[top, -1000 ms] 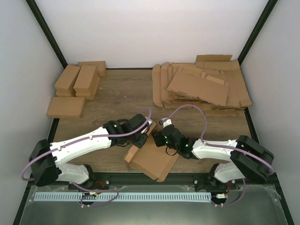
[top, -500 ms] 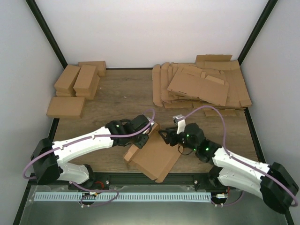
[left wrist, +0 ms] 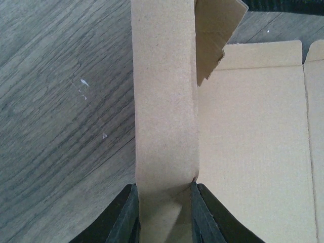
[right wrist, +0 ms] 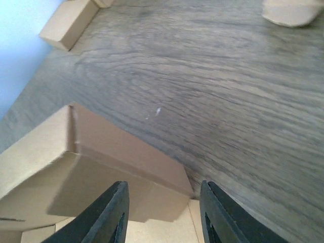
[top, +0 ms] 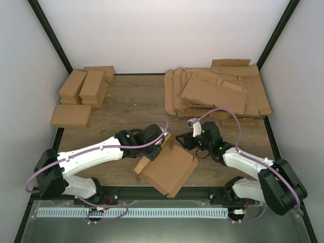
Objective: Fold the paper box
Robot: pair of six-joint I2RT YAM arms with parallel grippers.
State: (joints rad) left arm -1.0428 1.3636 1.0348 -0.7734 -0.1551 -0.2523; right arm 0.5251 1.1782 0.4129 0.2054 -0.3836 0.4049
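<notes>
The paper box point(top: 169, 169) is a flat brown cardboard piece lying near the table's front edge, one narrow wall raised at its far left. My left gripper point(top: 161, 146) is shut on that raised wall point(left wrist: 164, 101), its fingers point(left wrist: 126, 215) pressed on both sides of it. My right gripper point(top: 185, 143) is open and empty, held just off the box's far edge. In the right wrist view the standing flap point(right wrist: 126, 152) lies ahead and to the left of the open jaws, fingers point(right wrist: 109, 215) apart.
Several narrow brick-shaped boxes point(top: 86, 86) lie at the back left with one flat box point(top: 71, 115) in front. A thick pile of cardboard sheets point(top: 217, 91) fills the back right. Black frame posts stand at the back corners.
My right arm has swung away from the box toward the back right and stretched out; its gripper now sits off the box's far edge. My left gripper has kept its hold.
</notes>
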